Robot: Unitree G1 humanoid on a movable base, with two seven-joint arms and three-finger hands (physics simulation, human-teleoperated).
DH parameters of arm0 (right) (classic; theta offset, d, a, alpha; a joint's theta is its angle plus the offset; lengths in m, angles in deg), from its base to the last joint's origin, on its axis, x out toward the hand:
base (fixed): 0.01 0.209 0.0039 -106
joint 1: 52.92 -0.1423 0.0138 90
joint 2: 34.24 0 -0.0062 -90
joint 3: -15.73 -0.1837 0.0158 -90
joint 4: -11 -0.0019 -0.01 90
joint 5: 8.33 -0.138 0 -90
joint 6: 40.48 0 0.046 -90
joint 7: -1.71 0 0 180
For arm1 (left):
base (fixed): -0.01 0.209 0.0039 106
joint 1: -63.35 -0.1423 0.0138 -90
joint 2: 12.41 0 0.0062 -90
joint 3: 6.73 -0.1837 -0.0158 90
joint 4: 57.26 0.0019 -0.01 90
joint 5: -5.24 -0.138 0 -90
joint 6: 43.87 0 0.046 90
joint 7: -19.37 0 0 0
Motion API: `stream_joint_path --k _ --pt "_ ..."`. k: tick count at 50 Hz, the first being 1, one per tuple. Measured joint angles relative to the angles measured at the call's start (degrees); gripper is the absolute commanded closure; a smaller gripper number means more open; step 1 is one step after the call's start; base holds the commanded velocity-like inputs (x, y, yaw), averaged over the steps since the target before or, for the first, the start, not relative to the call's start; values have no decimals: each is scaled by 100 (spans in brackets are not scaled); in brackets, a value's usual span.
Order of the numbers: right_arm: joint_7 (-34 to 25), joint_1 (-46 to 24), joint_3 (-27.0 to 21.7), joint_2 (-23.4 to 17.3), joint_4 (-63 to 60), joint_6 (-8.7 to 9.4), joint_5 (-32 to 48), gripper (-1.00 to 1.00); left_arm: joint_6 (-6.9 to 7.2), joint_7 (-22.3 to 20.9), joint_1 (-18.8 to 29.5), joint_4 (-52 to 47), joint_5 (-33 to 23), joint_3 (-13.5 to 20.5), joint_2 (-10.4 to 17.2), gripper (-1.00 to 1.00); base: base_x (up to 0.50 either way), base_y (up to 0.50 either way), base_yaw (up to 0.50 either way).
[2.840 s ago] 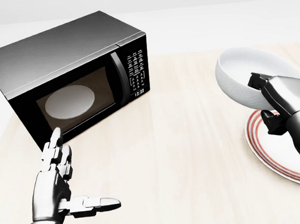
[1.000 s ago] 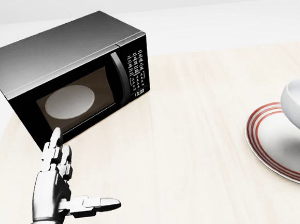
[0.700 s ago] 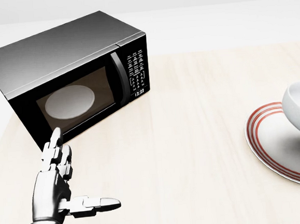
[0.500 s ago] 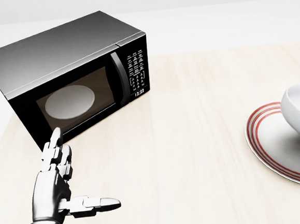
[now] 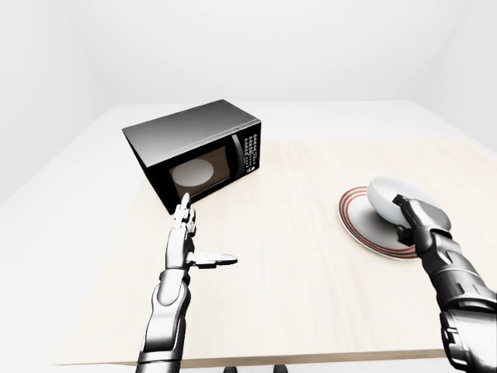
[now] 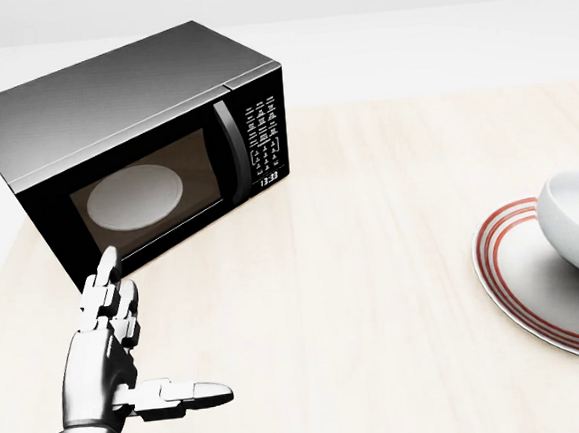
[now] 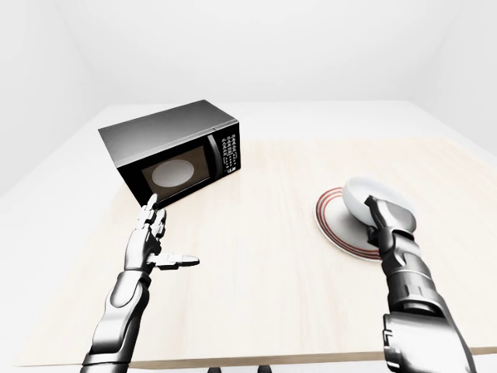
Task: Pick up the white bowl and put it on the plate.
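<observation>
— What do the eye views show that the head view cuts off?

— The whole right hand (image 5: 415, 220). Its fingers wrap the near rim of the bowl (image 5: 393, 196), which sits tilted on the plate (image 5: 359, 224). In the head view only a dark sliver of that hand shows at the right edge.

— And the left hand (image 6: 112, 343)?

— It is open and holds nothing, its fingers pointing up and its thumb sticking out sideways, just below the microwave (image 6: 143, 138) in the head view.

— How does the bowl look?

— Plain white and deep, tipped to the left. The plate is white with red rings.

— The setting?

— A pale wooden table (image 7: 256, 249) in a bare white room.
</observation>
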Motion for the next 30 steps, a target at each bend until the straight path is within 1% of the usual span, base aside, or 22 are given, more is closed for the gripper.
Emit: stream_joint_path --k 12,13,14,16,17,18,25,30 --pt "56 7 21 10 83 0 -8 100 0 0 0 0 0 0 0 -100 0 0 0" --pt "61 6 24 11 87 0 0 93 0 0 0 0 0 0 0 -100 0 0 0" --pt "69 6 24 10 92 0 -5 92 0 0 0 0 0 0 0 -100 0 0 0" --pt "79 7 27 10 99 0 -10 37 0 0 0 0 0 0 0 -100 0 0 0" --pt "87 8 23 9 97 0 3 -40 0 0 0 0 0 0 0 -100 0 0 0" --pt "101 8 20 8 91 0 19 -100 0 0 0 0 0 0 0 -100 0 0 0" --pt "102 12 -52 -26 -56 0 68 -100 0 0 0 0 0 0 0 -100 0 0 0" --pt "-81 83 -174 -61 -424 0 28 -100 0 0 0 0 0 0 0 -100 0 0 0"
